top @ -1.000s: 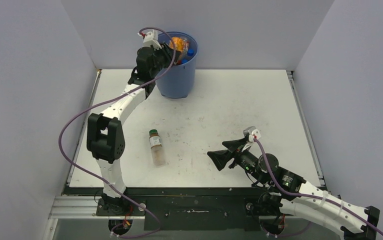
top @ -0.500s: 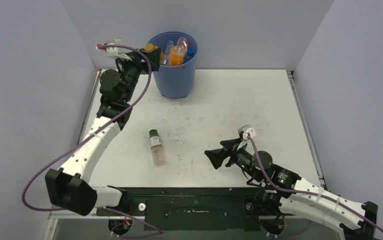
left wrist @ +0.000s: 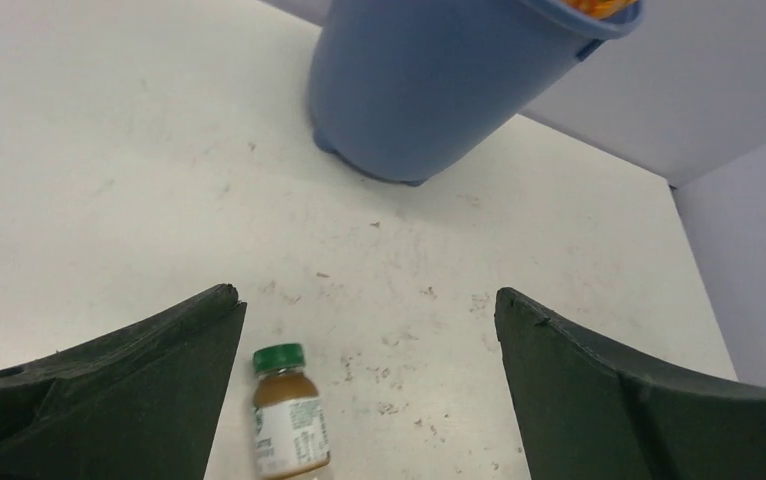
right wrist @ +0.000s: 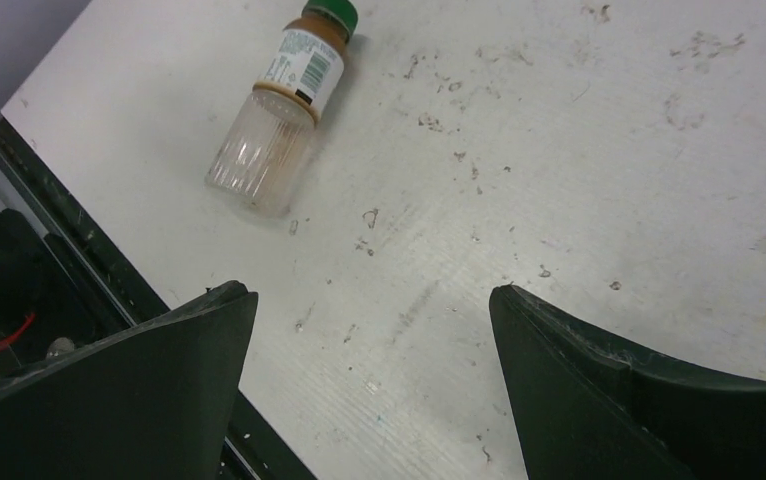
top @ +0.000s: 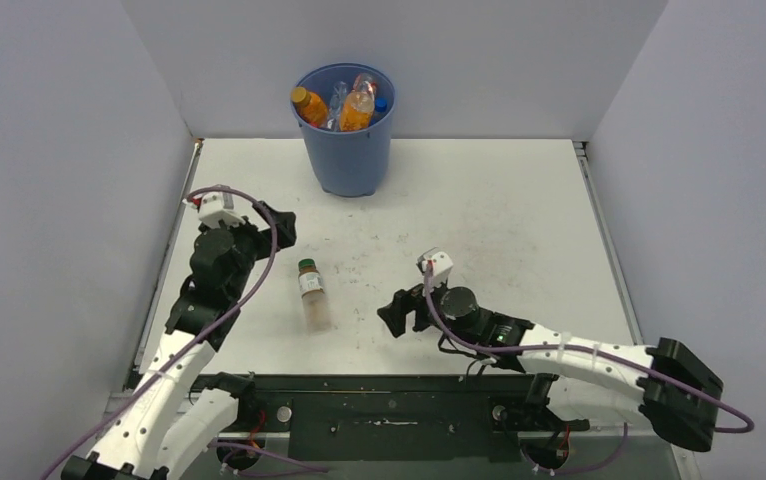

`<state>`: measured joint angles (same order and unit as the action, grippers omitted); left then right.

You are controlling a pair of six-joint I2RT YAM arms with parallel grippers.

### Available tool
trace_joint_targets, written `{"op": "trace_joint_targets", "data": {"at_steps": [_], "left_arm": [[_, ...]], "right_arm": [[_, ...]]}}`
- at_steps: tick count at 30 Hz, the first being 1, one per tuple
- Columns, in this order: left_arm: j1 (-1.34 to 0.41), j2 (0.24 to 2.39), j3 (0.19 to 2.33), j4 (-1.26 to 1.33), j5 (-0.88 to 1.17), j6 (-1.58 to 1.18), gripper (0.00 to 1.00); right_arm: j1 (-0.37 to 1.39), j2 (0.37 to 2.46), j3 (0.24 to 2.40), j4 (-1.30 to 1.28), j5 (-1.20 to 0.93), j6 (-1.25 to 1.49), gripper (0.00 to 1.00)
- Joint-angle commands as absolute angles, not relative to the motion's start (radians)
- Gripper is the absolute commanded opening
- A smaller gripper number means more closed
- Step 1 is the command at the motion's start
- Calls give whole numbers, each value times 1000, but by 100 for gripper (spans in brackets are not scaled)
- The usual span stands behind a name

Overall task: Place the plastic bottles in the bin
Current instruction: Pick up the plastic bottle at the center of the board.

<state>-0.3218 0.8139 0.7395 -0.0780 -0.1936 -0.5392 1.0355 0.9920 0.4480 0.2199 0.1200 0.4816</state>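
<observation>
A: Looking down from overhead, where to find the plastic bottles [top: 356,108]?

B: Mostly heaped in the bin [top: 347,155], standing upright at twelve o'clock on the table [top: 499,220], close to the back wall. Orange and clear ones, poking above the rim.

A: Any outside?

B: Only a lone bottle [top: 312,293], lying on its side at about eight o'clock from the table's middle, well apart from the bin. Green cap pointing to twelve o'clock, brown at the neck, white label, clear toward the base.

A: Held by anything?

B: No. Touching neither gripper. Left gripper [top: 279,224] near, at eleven o'clock of it, jaws spread wide, nothing between. From that wrist: cap and label showing at seven o'clock, beside the left finger; bin ahead at twelve.

A: And the other side?

B: Right gripper [top: 396,312] at three o'clock of it, low over the table, facing nine o'clock, likewise gaping and empty. From that wrist: whole bottle visible at eleven o'clock, beyond the fingertips, on scuffed white surface.
</observation>
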Motion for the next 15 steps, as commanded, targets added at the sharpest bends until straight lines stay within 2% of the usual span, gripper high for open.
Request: {"op": "trace_joint_targets", "data": {"at_steps": [1,7,15], "left_arm": [[-275,702,697,-181,-186,-559,96],[-272,608,624,-227,-182,-548,96],[-274,456,570,-202,-261,-553,96]], "right_arm": [[1048,1200,559,386,10,496,90],[1159,1542,812,292,66,476,90],[1205,1823,1112,124,216,557,90]]}}
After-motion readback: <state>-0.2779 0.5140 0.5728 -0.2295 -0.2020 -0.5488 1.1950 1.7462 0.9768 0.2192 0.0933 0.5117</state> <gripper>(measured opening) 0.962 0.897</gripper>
